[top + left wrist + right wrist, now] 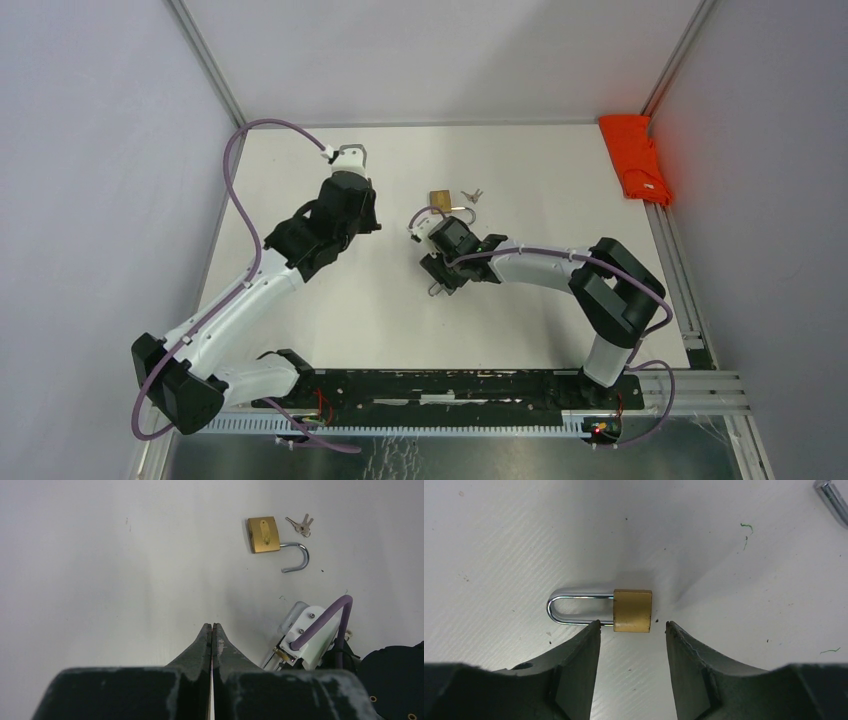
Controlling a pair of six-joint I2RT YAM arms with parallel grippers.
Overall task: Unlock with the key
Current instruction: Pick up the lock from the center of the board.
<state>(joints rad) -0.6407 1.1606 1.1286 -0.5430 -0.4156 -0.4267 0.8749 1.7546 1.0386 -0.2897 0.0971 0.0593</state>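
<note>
Right jaws: the right gripper point(632, 626) stood wide apart and gripped nothing. Its dark, scuffed fingers point(579, 665) pointed down at the table.
Between the tips: a small padlock point(632, 611) lay flat, with a squarish brass body and a chrome U-shackle seated shut. One fingertip sat just at the shackle's lower leg, and the other stood just clear of the body's corner.
Left jaws: the left gripper point(212, 628) was pressed fully together and held nothing. Its black wedge-shaped fingers had worn edges.
Ahead of the left gripper: a larger padlock point(263, 534), brass, lay flat with its chrome shackle swung open.
Keys point(301, 525): a small silver bunch lay just beside the larger padlock's body.
Table point(540, 170): white, matte and faintly ribbed.
Far right edge: an orange-red cloth point(635, 155) lay crumpled.
</note>
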